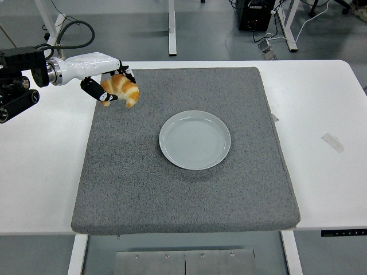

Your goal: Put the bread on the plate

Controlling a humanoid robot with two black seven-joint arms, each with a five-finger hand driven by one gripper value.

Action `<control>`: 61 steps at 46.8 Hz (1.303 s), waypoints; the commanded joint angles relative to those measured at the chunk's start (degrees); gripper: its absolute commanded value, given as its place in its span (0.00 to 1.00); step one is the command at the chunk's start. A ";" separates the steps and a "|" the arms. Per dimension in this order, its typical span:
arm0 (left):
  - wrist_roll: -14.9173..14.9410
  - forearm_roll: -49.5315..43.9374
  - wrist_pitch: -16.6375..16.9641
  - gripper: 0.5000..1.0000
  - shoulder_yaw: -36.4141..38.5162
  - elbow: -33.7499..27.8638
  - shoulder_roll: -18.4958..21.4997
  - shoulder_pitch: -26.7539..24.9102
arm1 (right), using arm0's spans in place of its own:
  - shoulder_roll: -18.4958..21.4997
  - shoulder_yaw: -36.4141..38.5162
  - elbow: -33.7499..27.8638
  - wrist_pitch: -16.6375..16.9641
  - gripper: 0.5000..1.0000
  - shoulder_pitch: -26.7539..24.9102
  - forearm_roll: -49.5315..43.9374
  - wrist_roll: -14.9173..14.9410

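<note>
Head view: the white-shelled left hand (106,85), black fingers curled, grips a golden, ridged croissant-shaped bread (121,89) above the far-left corner of the coarse grey felt mat (183,189). The smooth, round pale-grey plate (195,139) sits mid-mat, bare, well apart from the bread.

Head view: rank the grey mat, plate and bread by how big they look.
1. Mat, by far the largest.
2. Plate.
3. Bread, smallest, held in the left hand and possibly raised toward the camera.

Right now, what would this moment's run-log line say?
phase: carrying | left robot hand: shut on bread, over the grey mat's far-left corner | plate: empty, mid-mat | right arm: not in view
</note>
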 commanded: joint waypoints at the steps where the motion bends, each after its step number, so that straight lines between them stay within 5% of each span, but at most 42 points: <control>1: 0.06 0.02 -0.29 0.23 -0.10 -1.07 1.13 -1.88 | 0.00 0.00 0.00 0.00 1.00 0.01 -0.01 0.00; 20: -0.02 -3.41 -5.47 0.24 -1.07 -1.16 1.39 -10.41 | 0.00 0.00 0.00 0.00 1.00 0.01 -0.01 0.00; 42: -0.20 -2.97 -5.65 0.24 -1.51 -2.83 -0.54 -12.87 | 0.00 0.00 0.00 0.00 1.00 0.01 -0.01 0.00; 61: -0.22 -3.32 -4.68 0.25 -1.77 -3.18 -7.57 -12.87 | 0.00 0.00 0.00 0.00 1.00 0.01 -0.01 0.00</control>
